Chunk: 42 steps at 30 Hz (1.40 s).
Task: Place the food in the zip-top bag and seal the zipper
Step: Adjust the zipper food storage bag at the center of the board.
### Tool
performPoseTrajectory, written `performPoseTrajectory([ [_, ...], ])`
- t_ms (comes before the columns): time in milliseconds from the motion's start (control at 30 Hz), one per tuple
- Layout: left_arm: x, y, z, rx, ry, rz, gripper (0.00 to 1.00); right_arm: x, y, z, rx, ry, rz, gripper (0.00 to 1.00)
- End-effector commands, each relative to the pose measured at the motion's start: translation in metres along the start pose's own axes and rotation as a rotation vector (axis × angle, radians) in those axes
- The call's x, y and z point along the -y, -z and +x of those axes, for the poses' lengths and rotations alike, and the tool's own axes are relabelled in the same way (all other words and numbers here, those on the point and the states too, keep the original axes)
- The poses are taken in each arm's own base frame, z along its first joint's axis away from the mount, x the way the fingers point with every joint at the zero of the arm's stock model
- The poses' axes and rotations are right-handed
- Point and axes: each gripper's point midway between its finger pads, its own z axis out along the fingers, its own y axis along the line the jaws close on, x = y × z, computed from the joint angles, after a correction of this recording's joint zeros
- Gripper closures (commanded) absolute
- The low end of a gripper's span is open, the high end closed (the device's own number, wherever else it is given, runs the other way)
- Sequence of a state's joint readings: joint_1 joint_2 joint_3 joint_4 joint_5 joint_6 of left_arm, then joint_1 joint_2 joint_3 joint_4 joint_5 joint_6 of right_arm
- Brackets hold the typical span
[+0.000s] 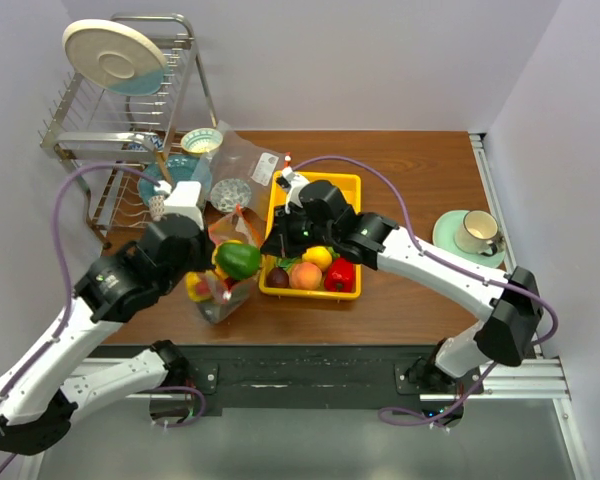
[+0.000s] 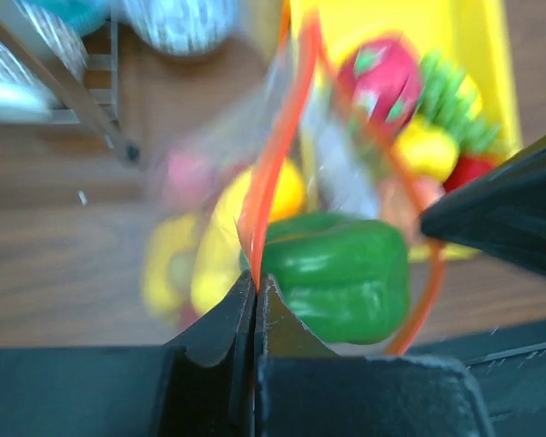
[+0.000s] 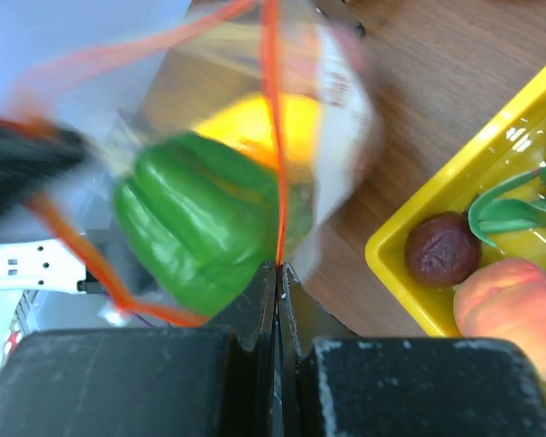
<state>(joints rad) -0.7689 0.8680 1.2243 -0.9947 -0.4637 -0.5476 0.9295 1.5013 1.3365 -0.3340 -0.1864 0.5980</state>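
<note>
Left hand (image 2: 255,284) and right hand (image 3: 279,269) pinch the zipper (image 2: 271,155).
Each is closed tight on the orange strip. The bag (image 1: 223,297), with a green pepper (image 1: 238,260) in its mouth, hangs in the air just beside the yellow tray (image 1: 346,181).

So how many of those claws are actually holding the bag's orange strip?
2. The left gripper pinches the zipper left of the green pepper; the right gripper pinches it on the pepper's other side.
</note>
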Motion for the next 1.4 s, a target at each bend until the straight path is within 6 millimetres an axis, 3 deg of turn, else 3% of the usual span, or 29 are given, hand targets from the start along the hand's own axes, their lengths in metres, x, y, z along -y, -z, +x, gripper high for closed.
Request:
performPoseTrajectory([
  [0, 0.021, -0.027, 0.038, -0.056, 0.089, 0.089, 1.0, -0.066, 0.039, -0.072, 0.182, 0.073, -0.17, 1.0],
  [67, 0.011, -0.022, 0.03, -0.024, 0.078, 0.048, 1.0, -0.079, 0.05, -0.083, 0.212, 0.085, -0.202, 1.0],
  [133, 0.005, -0.001, -0.008, 0.058, 0.073, 0.02, 1.0, -0.08, 0.049, -0.08, 0.208, 0.088, -0.21, 1.0],
  [167, -0.007, 0.005, -0.015, 0.059, 0.045, -0.048, 1.0, -0.069, 0.04, -0.07, 0.183, 0.078, -0.186, 1.0],
  [200, -0.007, 0.024, -0.045, 0.122, 0.067, -0.039, 1.0, -0.061, 0.034, -0.064, 0.17, 0.069, -0.165, 1.0],
  [300, -0.01, 0.04, -0.067, 0.139, 0.04, -0.056, 1.0, -0.036, 0.012, -0.029, 0.082, 0.026, -0.12, 1.0],
  [367, -0.005, 0.031, -0.054, 0.107, 0.026, -0.038, 1.0, -0.03, 0.008, -0.019, 0.065, 0.002, -0.119, 1.0],
  [433, -0.002, 0.02, -0.038, 0.089, 0.029, -0.019, 1.0, -0.034, 0.012, -0.025, 0.09, 0.004, -0.127, 1.0],
  [467, 0.002, 0.003, -0.017, 0.047, 0.02, -0.007, 1.0, -0.04, 0.016, -0.033, 0.109, 0.012, -0.139, 1.0],
  [533, 0.01, -0.009, -0.004, 0.031, 0.045, 0.023, 1.0, -0.047, 0.021, -0.043, 0.129, 0.026, -0.153, 1.0],
  [567, 0.013, -0.017, 0.014, -0.011, 0.038, 0.042, 1.0, -0.054, 0.025, -0.051, 0.142, 0.038, -0.165, 1.0],
  [667, 0.029, -0.031, 0.032, -0.044, 0.048, 0.117, 1.0, -0.061, 0.023, -0.053, 0.127, 0.043, -0.192, 1.0],
  [800, 0.041, -0.04, 0.035, -0.047, 0.06, 0.154, 1.0, -0.067, 0.006, -0.035, 0.074, 0.003, -0.244, 1.0],
  [933, 0.058, -0.043, 0.025, -0.032, 0.079, 0.218, 1.0, -0.076, -0.011, -0.012, 0.028, -0.045, -0.292, 1.0],
  [1000, 0.064, -0.043, 0.022, -0.031, 0.086, 0.235, 1.0, -0.075, -0.012, -0.014, 0.045, -0.047, -0.288, 1.0],
  [1200, 0.053, -0.037, 0.006, 0.024, 0.084, 0.188, 1.0, -0.044, 0.001, -0.022, 0.111, -0.009, -0.113, 1.0],
  [1367, 0.05, -0.043, 0.015, -0.001, 0.062, 0.166, 1.0, -0.02, 0.017, -0.026, 0.173, -0.023, -0.028, 1.0],
])
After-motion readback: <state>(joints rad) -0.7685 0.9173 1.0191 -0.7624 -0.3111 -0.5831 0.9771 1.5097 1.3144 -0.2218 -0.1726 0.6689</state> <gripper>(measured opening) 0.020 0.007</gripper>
